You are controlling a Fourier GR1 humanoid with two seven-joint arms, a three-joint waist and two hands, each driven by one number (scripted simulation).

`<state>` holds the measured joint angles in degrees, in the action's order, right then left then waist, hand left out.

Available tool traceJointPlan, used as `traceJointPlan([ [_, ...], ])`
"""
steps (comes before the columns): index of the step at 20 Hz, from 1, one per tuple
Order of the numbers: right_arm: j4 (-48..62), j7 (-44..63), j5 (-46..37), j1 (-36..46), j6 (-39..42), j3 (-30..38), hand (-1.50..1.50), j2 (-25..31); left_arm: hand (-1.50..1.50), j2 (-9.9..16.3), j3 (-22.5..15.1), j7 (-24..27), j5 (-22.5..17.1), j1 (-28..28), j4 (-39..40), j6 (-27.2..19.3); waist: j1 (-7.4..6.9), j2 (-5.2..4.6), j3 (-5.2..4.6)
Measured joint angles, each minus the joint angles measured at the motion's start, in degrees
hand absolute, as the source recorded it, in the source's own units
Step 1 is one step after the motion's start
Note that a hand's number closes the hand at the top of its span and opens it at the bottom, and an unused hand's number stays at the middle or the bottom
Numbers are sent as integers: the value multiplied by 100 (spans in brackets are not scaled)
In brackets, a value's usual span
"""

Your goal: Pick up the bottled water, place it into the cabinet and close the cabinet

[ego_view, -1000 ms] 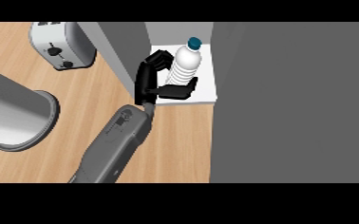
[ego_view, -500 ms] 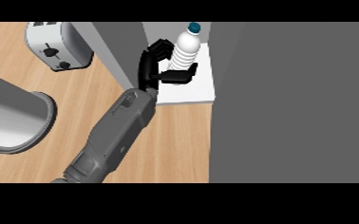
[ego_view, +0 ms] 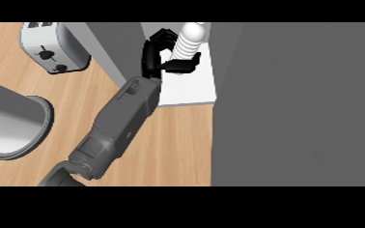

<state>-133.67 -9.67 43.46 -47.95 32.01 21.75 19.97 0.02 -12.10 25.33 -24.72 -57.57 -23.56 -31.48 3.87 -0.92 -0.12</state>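
- Standing tall on the right, the grey cabinet (ego_view: 285,101) shows its white shelf (ego_view: 189,89).
- Toaster (ego_view: 50,46) sits far left on the wooden counter (ego_view: 171,145).
- Left hand (ego_view: 160,58) curls around the bottled water (ego_view: 189,43), upright over the shelf.

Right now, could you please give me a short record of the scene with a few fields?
bottle: white bottled water, upright, over the white cabinet shelf
holding hand: one robot hand, fingers and thumb curled round the bottle
other hand: not in view
cabinet: open, grey panel at the right
counter: wooden top
other items: toaster at upper left, grey round vessel at left edge
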Motion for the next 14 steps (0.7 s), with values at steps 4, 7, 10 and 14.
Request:
traceJointPlan([
  [4, 30, -1, 38, 22, 48, -64, -150, -8, -150, 9, 72, 85, 74, -364, 527, -73, 30, -19, 1],
  [7, 38, -22, 59, 36, 65, -81, -150, -20, -150, 20, 86, 93, 163, -592, 870, -130, 58, -31, 2],
  [10, 44, -44, 76, 50, 101, -61, -150, -11, -150, 11, 136, 117, 178, -742, 1106, -114, 85, -41, 1],
  [14, 55, -104, 103, 3, 179, -21, -150, -40, -150, 42, 219, 160, 202, -901, 1332, -82, 82, -40, 1],
])
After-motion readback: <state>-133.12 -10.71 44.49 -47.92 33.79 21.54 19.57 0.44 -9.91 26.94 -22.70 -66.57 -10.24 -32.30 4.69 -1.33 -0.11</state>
